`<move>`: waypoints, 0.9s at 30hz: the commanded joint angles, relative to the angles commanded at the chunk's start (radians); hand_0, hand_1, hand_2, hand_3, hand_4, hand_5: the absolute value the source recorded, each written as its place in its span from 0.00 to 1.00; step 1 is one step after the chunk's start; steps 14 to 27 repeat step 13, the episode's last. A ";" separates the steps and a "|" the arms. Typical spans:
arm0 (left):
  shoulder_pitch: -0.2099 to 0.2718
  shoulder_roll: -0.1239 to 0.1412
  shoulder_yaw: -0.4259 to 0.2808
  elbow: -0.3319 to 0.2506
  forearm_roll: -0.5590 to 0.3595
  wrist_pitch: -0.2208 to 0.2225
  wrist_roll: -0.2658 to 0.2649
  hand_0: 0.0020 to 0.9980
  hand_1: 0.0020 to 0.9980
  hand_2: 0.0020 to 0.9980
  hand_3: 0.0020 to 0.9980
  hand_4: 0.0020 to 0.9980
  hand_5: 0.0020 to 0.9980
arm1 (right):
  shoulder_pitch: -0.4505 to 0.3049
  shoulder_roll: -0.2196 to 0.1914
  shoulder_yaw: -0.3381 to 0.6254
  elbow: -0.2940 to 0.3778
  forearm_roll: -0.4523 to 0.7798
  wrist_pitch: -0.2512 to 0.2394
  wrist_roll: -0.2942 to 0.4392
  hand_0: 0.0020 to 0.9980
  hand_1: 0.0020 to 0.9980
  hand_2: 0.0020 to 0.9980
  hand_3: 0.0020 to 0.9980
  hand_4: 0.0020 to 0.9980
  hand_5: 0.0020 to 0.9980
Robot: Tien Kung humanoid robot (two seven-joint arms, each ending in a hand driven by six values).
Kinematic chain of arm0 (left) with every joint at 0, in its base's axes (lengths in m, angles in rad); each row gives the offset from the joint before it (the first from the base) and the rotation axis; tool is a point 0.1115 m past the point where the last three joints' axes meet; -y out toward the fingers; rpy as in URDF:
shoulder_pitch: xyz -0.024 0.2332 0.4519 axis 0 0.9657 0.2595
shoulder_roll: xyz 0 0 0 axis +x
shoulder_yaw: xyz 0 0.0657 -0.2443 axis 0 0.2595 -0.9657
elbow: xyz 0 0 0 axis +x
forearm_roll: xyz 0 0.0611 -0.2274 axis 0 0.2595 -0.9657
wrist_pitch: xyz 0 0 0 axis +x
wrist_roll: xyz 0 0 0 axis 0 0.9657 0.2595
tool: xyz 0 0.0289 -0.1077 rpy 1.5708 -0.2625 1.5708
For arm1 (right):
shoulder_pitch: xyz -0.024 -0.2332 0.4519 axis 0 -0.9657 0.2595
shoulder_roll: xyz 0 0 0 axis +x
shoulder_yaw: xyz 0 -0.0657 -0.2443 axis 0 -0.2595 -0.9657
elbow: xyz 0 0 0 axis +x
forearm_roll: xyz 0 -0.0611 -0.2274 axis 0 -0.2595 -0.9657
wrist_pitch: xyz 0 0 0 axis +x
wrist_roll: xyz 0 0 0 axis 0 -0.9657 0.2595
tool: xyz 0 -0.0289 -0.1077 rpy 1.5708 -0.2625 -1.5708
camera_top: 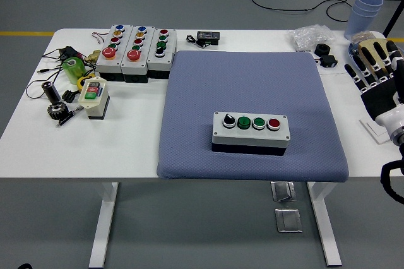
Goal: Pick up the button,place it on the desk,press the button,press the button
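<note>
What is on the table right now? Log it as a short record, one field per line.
surface: white table with a blue mat on it
on mat: grey button box, one black knob, two green buttons, one red
far left: three more button boxes side by side
left edge: small cream switch box, cables and small parts
far right: stacked blue cups
right hand: at right edge, fingers spread, holding nothing, clear of the mat
left hand: not in view
</note>
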 joint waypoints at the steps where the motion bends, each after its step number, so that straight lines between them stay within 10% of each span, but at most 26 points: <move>1: -0.001 0.000 -0.001 0.000 0.001 0.000 0.000 0.65 0.64 0.64 0.54 0.30 0.85 | 0.001 0.000 0.003 0.000 -0.001 0.002 0.001 0.64 0.61 0.68 0.67 0.76 0.34; 27: -0.010 0.005 -0.004 0.000 -0.001 -0.004 0.007 0.65 0.64 0.63 0.55 0.30 0.85 | 0.004 -0.006 0.025 0.004 0.001 0.008 0.004 0.63 0.60 0.68 0.66 0.76 0.34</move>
